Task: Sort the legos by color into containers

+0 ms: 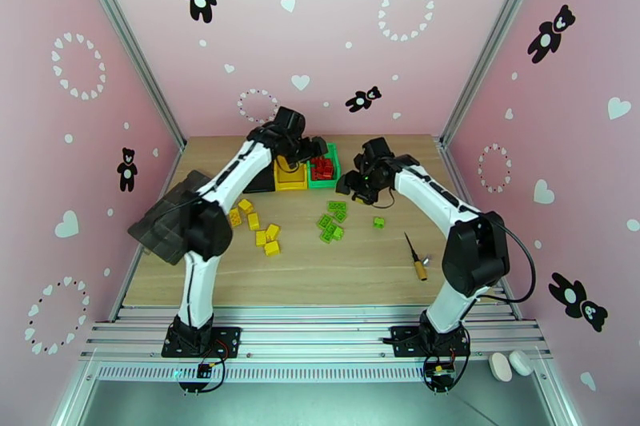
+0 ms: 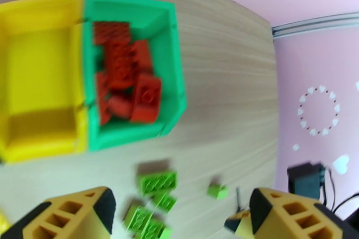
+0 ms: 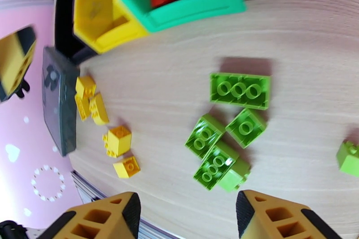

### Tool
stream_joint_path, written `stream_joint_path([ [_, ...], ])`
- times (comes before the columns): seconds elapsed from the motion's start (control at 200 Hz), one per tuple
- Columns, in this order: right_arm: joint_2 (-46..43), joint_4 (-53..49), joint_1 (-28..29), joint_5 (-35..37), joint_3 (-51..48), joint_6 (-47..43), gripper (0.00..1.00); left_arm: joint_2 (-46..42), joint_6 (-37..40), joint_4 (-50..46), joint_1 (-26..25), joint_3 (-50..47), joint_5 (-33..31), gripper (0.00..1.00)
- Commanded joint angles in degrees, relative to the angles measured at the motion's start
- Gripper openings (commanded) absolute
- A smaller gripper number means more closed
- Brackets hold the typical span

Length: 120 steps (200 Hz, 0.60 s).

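Hovering left hand (image 2: 179,209) released near green plastic bin (image 2: 178,69) filled with red studded bricks (image 2: 134,83) | right hand (image 3: 187,209) released over green bricks (image 3: 240,89)

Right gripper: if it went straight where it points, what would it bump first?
Probably the bunch of green legos lying on the wooden table, just ahead of the open right gripper, though depth is hard to judge.

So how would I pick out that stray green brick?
Start at the wooden table and find the cluster of green legos near its middle, in front of the green bin. Just to their right, towards the screwdriver, sits one small green lego. It alone lies apart, touching no other brick.
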Motion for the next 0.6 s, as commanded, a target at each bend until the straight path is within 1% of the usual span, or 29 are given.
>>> stream_joint_path([
  [0.0,-2.86,-2.37,2.59,3.06,-1.21,-0.74,0.61,-5.47,2.28,-3.47,0.15,-9.75,-7.96,0.84],
  [0.18,-3.95,-2.32,7.78,6.22,-3.46,-0.24,0.61,-14.05,3.55,-3.1,-0.15,-25.74,-12.33,0.84],
  [0.325,-3.93,-2.39,11.95,8.11,-5.14,0.04,0.61,-17.49,4.42,-1.62,-0.22,-35.85,-13.86,0.84],
  [0.45,-4.37,-2.14,14.54,8.98,-7.03,0.9,0.61,-17.5,6.13,0.27,-0.47,-41.36,-13.65,0.82],
  [0.596,-6.0,-0.9,15.54,9.08,-9.95,2.42,0.61,-15.5,8.99,2.55,-1.22,-43.78,-11.96,0.8],
])
